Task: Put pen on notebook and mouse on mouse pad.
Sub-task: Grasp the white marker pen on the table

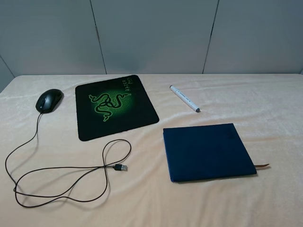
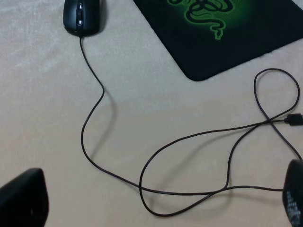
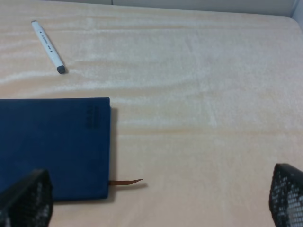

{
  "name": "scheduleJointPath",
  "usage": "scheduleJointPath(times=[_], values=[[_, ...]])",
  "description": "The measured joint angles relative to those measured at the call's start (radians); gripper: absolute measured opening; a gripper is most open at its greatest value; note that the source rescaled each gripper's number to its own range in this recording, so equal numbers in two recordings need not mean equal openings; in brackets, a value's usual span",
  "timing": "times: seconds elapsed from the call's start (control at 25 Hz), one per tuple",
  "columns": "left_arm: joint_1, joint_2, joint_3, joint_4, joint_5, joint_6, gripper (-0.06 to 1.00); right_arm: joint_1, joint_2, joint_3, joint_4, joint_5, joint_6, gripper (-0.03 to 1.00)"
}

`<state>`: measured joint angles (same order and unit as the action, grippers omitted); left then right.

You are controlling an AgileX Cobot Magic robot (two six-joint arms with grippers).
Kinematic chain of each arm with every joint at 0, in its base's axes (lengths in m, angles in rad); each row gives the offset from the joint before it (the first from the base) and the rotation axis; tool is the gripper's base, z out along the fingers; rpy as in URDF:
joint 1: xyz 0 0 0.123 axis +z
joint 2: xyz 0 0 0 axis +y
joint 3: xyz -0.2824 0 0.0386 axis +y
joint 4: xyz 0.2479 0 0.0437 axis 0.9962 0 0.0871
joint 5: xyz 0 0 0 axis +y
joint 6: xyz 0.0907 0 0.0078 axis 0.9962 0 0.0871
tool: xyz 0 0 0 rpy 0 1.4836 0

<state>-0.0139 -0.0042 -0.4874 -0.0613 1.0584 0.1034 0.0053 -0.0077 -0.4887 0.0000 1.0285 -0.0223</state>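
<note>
My left tool [image 2: 158,201] is spread wide, its two dark fingertips [image 2: 23,201] well apart, with only cloth and a loop of cable between them; it grips nothing. My right tool [image 3: 155,198] is spread just as wide and is likewise empty; one of its mesh-patterned pads sits over a corner of the navy notebook [image 1: 208,151] in the wrist view.

From the high camera I see the black wired mouse [image 1: 49,100] lying on the cream-covered table [image 1: 265,109], just left of the mouse pad [image 1: 137,111] and apart from it, so off the pad. Its thin cable [image 1: 71,168] runs toward the near edge, curls in loose loops and ends in a USB plug [image 1: 121,167] in front of the pad. The pad lies flat, slightly turned, its green snake emblem [image 1: 110,103] face up.

The white marker pen [image 1: 184,98] lies diagonally on the cloth to the right of the pad, beyond the notebook and clear of it. The notebook is closed and flat on the near right; its brown ribbon bookmark [image 1: 262,165] pokes out at the near right corner.
</note>
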Motion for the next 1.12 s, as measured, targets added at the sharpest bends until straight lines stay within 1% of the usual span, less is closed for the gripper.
scheduleJointPath(times=[1.12], values=[[0.000, 0.000, 0.000, 0.000, 0.000, 0.000, 1.00, 0.000, 0.000, 0.000, 0.000, 0.000, 0.000, 1.00]])
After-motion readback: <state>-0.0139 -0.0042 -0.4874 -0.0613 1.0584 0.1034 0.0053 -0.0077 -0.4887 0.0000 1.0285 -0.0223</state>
